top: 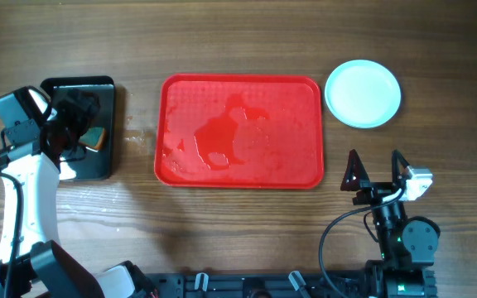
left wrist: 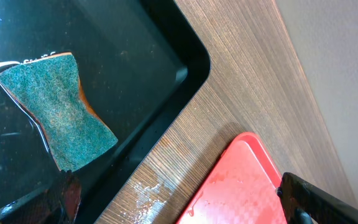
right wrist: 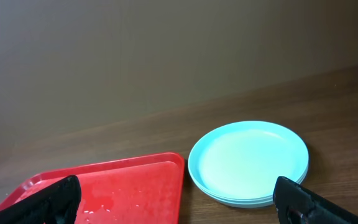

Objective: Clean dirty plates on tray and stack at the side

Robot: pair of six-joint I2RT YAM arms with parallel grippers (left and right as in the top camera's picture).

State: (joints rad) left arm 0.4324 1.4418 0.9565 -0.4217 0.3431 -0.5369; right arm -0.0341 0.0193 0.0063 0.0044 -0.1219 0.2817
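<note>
- Both sets of jaws are spread wide, and nothing is held in either.
- The left gripper (top: 78,114) is poised over the black tray (top: 73,83), which lies at the left end of the table (top: 238,223).
- A sponge (left wrist: 58,109), green on top with an orange layer beneath, is seen lying in the black tray, clear of the fingers.
- The red tray (top: 238,80) is set at the middle of the table, and its surface is partly covered with pooled water (top: 220,139).
- A few droplets (left wrist: 145,190) are scattered on the wood between the two trays.
- The plates (right wrist: 248,163) are stacked on the table just beside the red tray's far right corner. Layered rims are visible, and the top plate is seen to be plain and pale.
- The right gripper (top: 377,172) is held above bare wood near the red tray's near right corner, pointed towards the stack and apart from it.
</note>
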